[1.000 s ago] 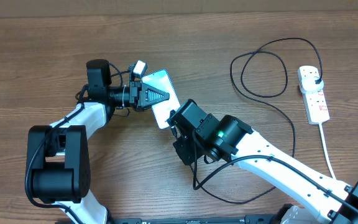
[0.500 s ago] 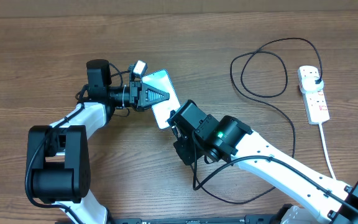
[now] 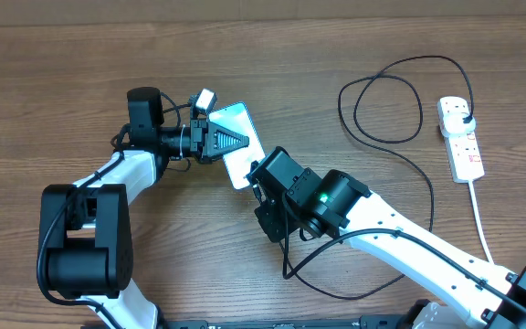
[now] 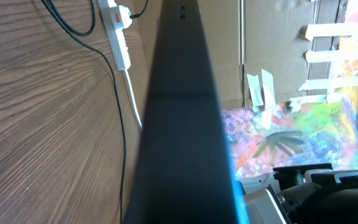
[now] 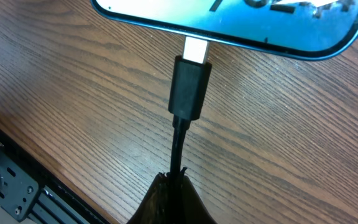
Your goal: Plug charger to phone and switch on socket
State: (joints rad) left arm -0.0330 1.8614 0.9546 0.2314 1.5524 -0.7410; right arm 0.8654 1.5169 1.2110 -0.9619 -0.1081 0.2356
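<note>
The phone, its screen glowing light blue, is tilted up off the table with my left gripper shut on it. In the left wrist view its dark edge fills the middle. My right gripper is shut on the charger cable just behind the small plug tip. The tip's silver end meets the phone's lower edge, with a short length of bare metal showing. The cable loops across the table to the white socket, where its black plug sits.
The socket's white cord runs toward the table's front right. The right arm's body hides its own fingers from above. A cardboard wall stands behind the table.
</note>
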